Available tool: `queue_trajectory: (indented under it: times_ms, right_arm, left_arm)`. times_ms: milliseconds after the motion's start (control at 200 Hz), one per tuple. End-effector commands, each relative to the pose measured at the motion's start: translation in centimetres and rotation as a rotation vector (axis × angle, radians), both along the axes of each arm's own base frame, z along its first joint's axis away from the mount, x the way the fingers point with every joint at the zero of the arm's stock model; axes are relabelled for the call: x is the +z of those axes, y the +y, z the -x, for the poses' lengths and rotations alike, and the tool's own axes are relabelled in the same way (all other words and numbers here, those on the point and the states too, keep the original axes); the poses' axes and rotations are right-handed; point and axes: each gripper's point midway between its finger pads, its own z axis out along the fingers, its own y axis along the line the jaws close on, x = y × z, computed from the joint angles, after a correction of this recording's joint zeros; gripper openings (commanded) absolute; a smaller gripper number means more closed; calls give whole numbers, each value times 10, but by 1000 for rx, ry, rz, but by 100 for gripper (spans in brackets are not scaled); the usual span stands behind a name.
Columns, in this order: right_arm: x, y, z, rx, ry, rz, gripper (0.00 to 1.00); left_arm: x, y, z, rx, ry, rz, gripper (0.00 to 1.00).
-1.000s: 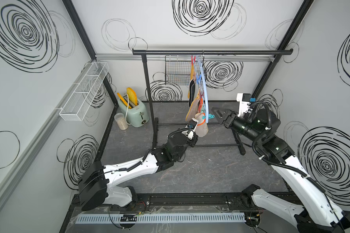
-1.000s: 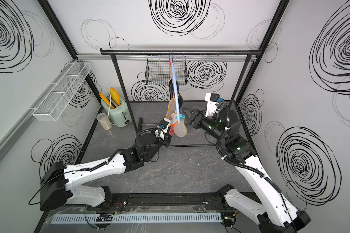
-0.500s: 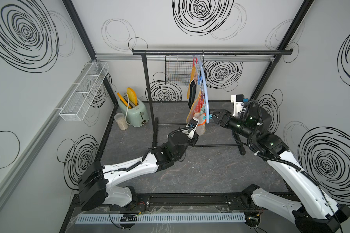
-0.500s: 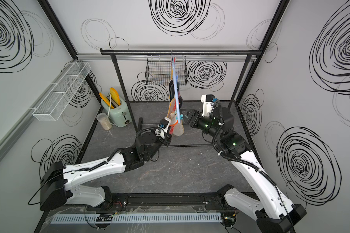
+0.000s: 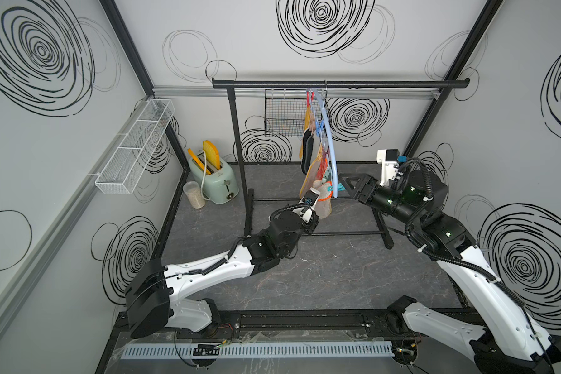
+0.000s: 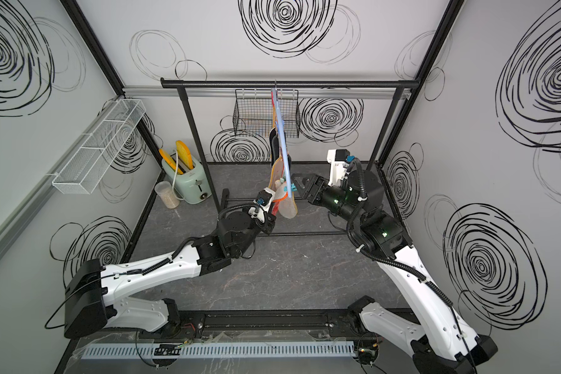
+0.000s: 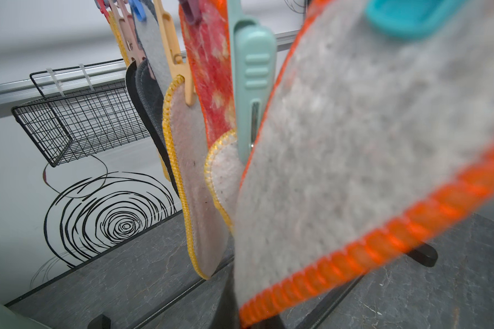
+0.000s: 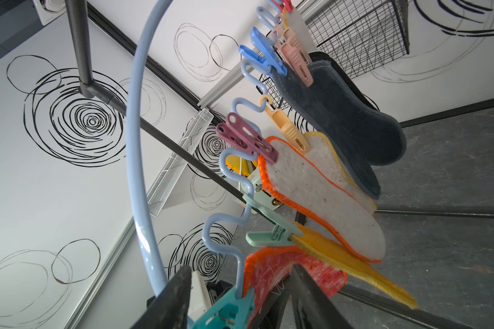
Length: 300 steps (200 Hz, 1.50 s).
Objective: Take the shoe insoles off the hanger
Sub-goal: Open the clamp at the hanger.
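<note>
Grey-white walls (image 5: pixel 272 48) scribbled with black spirals box in a dark marbled tabletop (image 5: pixel 305 278). High over its middle the left gripper (image 5: pixel 315 216) is closed on the bottom edge of the orange-rimmed felt insole (image 7: pixel 354 171), which slants toward the wrist camera with a teal peg (image 7: pixel 405 17) clipped on its top. Facing it, the right gripper (image 8: pixel 240 267) has its black fingers (image 8: pixel 171 296) spread, one on each side of that teal peg and the lower tip of the hanger (image 8: pixel 134 142); whether they touch either I cannot tell. The other shoe insoles crowd just behind the held one, all pegged to the pale-blue arc: a red-orange insole (image 7: pixel 211 71), yellow-rimmed felt insoles (image 7: pixel 188 176), and dark insoles (image 8: pixel 348 119) higher up. The hanger hooks over a black garment rail (image 5: pixel 337 85), nearly edge-on in both top views, and the rail's floor bars run right beneath both wrists. A wire mesh basket (image 5: pixel 285 116) hangs on the back wall behind the insoles. Past the rail's upright, in the far corner, a mint-green toaster (image 5: pixel 216 181) holds two yellow pieces (image 5: pixel 212 153), with a jar (image 5: pixel 193 194) just beside it and a white wire shelf (image 5: pixel 136 145) on the side wall. A small mark on the toaster's face is too small to read.
</note>
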Motion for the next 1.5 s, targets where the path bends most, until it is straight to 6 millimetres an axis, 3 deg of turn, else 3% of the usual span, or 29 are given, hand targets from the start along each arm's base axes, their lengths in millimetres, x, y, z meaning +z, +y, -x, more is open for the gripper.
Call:
queue_trajectory:
  times_ms: [0, 385, 575, 850, 1020, 1496]
  right_arm:
    - [-4, 0, 5, -2, 27, -13, 55]
    - [-11, -1, 1, -31, 19, 49, 50]
    - [-12, 4, 1, -17, 25, 43, 42]
    - [-11, 7, 4, -3, 38, 15, 40]
    - [-11, 7, 5, -4, 37, 7, 28]
    - [-3, 5, 3, -26, 19, -15, 17]
  left_arm:
    - [23, -3, -1, 2, -44, 42, 2]
    - [22, -4, 0, -3, -44, 35, 3]
    - [23, -5, 1, -4, -46, 34, 3]
    - [22, -5, 0, -2, -48, 30, 3]
    - [23, -5, 1, -3, -50, 31, 2]
    - [21, -5, 2, -2, -50, 24, 2]
